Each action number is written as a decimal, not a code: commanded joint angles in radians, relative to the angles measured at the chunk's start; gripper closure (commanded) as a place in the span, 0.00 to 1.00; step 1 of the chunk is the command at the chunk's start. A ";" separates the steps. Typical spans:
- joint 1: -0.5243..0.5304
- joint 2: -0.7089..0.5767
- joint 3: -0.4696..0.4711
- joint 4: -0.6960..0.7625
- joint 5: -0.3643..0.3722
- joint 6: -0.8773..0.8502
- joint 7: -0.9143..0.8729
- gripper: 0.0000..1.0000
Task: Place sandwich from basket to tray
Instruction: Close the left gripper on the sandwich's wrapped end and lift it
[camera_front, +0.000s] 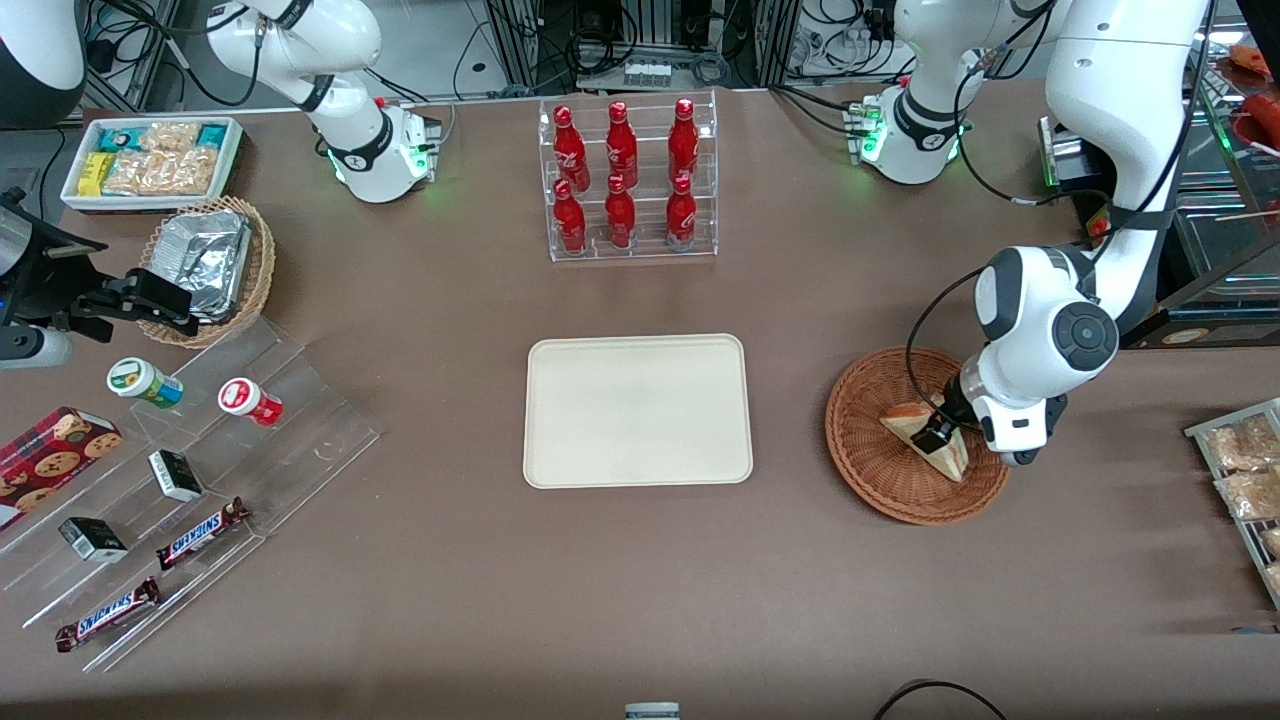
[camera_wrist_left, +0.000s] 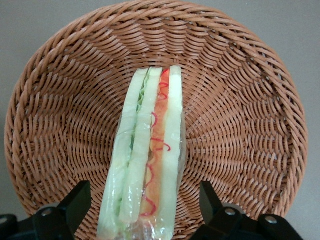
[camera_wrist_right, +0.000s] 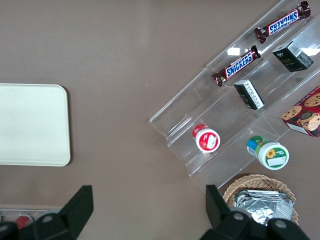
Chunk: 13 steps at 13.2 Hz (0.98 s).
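So, taken across the front view from the parked arm's end of the counter (camera_front: 420, 600) toward the working arm's:

Snack bin: the white bin of snack packets (camera_front: 152, 160) lies toward the parked arm's end; the tan wicker basket with foil (camera_front: 212, 265) is just nearer the front camera; neither belongs to the task.

Acrylic steps: a clear stepped stand (camera_front: 200, 490) holds small tubs, boxes and Snickers bars (camera_front: 200, 533); untouched, as far as can be seen.

Bottles: a clear rack of red bottles (camera_front: 628, 180) stands farther from the front camera than the tray.

Tray: the cream tray (camera_front: 638, 410) lies flat at mid-counter with nothing on it; the goal is therefore unmet.

Basket: the reddish-brown basket (camera_front: 880, 440) sits well apart from the tray, toward the working arm's end.

Sandwich: the sandwich (camera_wrist_left: 150, 160) is in the basket, wrapped in clear film, its cut edge facing the wrist camera.

Gripper: the left gripper (camera_front: 940, 432) is down in the basket at the sandwich; its fingers (camera_wrist_left: 75, 202) are apart, one on each side of the wedge, with a gap showing on both sides; not clamped.

Progress: early, by my judgement; the approach looks done; closing on the sandwich, lifting, carrying to the tray and releasing all remain.
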 joint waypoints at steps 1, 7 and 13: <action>-0.005 0.005 0.000 0.006 0.005 0.006 -0.029 0.78; -0.003 -0.016 0.003 0.170 0.012 -0.271 -0.010 0.91; -0.089 -0.021 -0.013 0.405 0.040 -0.551 -0.027 0.91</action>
